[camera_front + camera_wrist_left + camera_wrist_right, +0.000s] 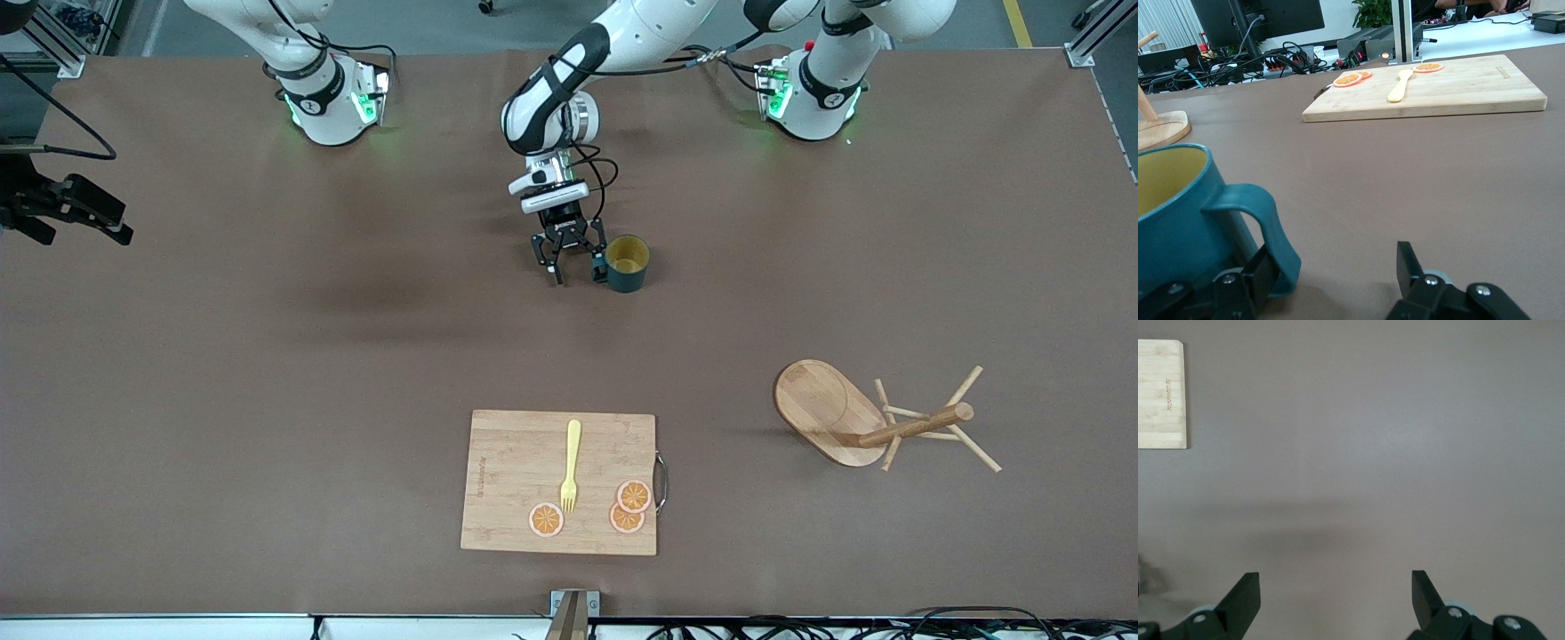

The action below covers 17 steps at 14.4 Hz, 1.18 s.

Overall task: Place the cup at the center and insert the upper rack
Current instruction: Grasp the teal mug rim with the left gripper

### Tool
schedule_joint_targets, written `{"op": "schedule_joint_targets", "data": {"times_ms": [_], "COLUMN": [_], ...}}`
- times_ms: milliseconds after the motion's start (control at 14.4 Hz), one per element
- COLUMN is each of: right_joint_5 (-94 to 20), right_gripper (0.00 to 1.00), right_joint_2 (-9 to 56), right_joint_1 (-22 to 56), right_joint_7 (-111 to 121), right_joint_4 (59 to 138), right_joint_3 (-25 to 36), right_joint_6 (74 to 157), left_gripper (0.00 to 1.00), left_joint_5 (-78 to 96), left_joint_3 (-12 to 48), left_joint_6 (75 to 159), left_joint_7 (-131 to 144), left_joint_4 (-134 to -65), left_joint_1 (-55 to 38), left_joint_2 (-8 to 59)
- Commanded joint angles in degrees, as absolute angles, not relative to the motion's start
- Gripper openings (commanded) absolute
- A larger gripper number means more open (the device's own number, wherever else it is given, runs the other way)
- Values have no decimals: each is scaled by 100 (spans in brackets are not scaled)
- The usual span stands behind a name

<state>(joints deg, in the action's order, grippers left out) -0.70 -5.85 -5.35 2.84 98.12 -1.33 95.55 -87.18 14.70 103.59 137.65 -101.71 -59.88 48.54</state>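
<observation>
The dark teal cup (pixel 628 263) stands upright on the brown table near its middle, with its handle toward my left gripper (pixel 576 269). That gripper is open and low at the table. In the left wrist view one finger (pixel 1265 273) is right at the cup's handle (pixel 1275 230), and the handle is between the jaws (pixel 1337 257). The wooden mug tree (pixel 916 425) stands upright toward the left arm's end, its oval base (pixel 822 409) flat on the table. My right gripper (pixel 1335 587) is open and empty, high over bare table at the right arm's end.
A rectangular wooden cutting board (pixel 507 480) lies nearer the front camera than the cup. It carries a yellow fork (pixel 571 467) and three orange slices (pixel 633 495). It shows in the left wrist view (pixel 1458 93) and its corner in the right wrist view (pixel 1161 393).
</observation>
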Motion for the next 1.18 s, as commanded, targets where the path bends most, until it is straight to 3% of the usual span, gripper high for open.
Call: {"op": "schedule_joint_targets", "data": {"times_ms": [0,277,1110], "right_joint_5": [62,62,53], "right_gripper": [100,100,100], "right_joint_2": [-694,-686,-686], "right_joint_1": [-510,-501,-492], "right_joint_7": [299,299,290], "right_joint_4": [9896,9888,9888], "right_joint_3": [-141,-141,-141], "right_joint_6": [9536,9527,9527], "left_gripper": [79,73,9], "left_joint_5": [-8798,-8789,-8517], "left_joint_3": [1371,1362,1371], "left_joint_6": [10310,10310,10371], "left_joint_7": [13632,13641,13685], "left_joint_4": [-10028,-10028,-9949], "left_joint_1": [-6029,-6029,-5985], "left_joint_2": [4948,4948,4887]}}
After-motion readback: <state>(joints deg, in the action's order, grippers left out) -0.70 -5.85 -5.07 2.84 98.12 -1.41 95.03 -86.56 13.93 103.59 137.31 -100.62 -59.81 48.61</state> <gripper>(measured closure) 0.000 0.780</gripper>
